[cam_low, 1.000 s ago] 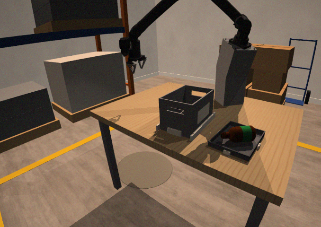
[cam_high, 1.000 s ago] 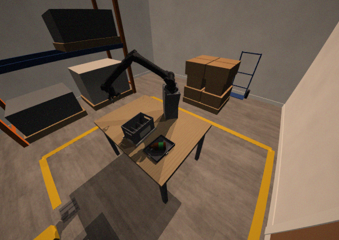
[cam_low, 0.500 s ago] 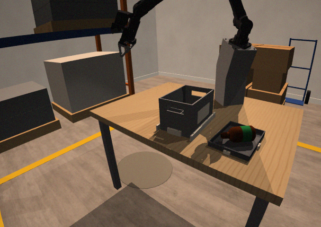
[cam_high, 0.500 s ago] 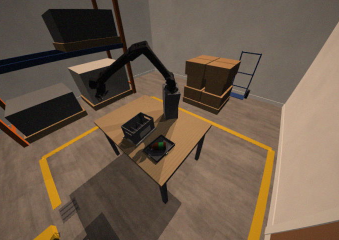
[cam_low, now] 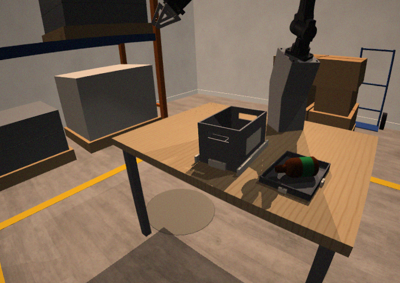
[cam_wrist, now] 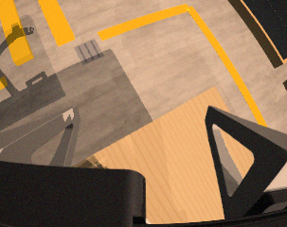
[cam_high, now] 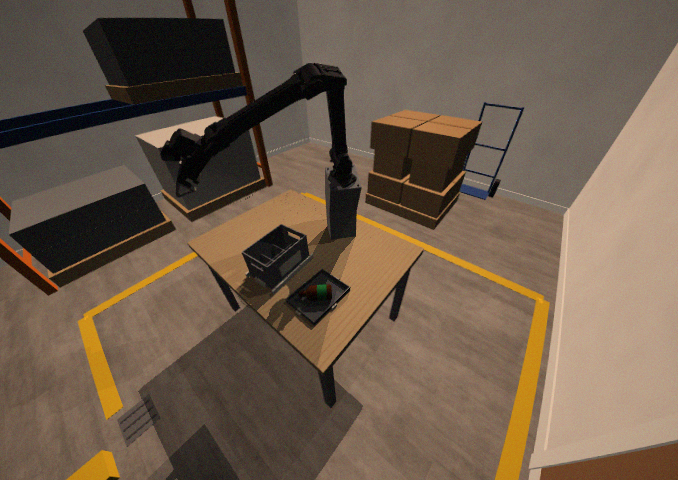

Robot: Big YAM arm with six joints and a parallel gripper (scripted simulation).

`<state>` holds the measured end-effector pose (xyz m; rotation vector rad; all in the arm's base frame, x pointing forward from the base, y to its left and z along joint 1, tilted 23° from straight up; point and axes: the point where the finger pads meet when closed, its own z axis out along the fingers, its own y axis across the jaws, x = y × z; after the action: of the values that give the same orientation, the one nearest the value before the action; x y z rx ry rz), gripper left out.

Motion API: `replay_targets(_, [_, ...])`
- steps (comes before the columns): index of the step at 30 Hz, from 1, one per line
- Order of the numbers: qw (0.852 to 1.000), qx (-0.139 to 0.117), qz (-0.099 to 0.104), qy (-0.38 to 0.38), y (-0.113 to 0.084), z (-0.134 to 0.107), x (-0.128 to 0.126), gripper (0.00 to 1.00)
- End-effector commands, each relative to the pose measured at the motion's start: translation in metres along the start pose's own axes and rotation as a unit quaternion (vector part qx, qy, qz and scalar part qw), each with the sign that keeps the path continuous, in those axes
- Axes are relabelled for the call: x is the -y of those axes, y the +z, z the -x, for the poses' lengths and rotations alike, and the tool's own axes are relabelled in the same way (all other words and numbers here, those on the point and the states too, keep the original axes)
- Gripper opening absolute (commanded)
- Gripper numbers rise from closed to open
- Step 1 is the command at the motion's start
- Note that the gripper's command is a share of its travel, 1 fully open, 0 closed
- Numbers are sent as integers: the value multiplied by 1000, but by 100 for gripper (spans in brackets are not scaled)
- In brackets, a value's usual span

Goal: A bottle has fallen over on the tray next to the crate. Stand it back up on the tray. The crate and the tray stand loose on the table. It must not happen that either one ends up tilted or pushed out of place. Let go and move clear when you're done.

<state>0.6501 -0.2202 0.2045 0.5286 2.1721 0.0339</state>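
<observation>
A brown bottle (cam_high: 317, 292) (cam_low: 294, 168) with a green band lies on its side on the dark tray (cam_high: 315, 311) (cam_low: 294, 192). Its neck points left, towards the crate side, in the top and exterior views. The dark crate (cam_high: 272, 273) (cam_low: 223, 151) stands upright on the table, left of the tray and apart from it. My gripper (cam_high: 187, 189) (cam_low: 155, 25) (cam_wrist: 142, 113) is open and empty. It is high up and far to the left of the tray, away from the bottle. The wrist view shows neither bottle nor tray.
The crate sits in a low grey holder (cam_low: 253, 155) on the wooden table (cam_high: 376, 254) (cam_low: 160, 140) (cam_wrist: 167, 165). The arm's grey pedestal (cam_high: 341, 209) (cam_low: 287, 96) stands at the table's back. A rack with large boxes is at the left, and cartons (cam_high: 436, 152) are behind.
</observation>
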Motion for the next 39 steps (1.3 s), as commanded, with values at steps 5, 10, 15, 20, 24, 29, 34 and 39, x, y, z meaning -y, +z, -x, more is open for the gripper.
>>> replay_targets(5, [989,111,50,-79,-82,49,-83,100])
replay_targets(10, [959,228,103,-134,-195,73,-159,100])
replay_targets(15, [926,313,140,-160,-292,74,-204,100])
replay_targets(20, [960,179,191,-103,-241,2,-250,100])
replay_targets(24, [965,138,205,-83,-221,-21,-266,100])
replay_targets(29, [973,54,219,-43,-173,-77,-290,100])
replay_targets(34, [973,-36,226,6,-137,-130,-321,100])
replay_targets(39, [971,-108,210,33,-113,-188,-325,100])
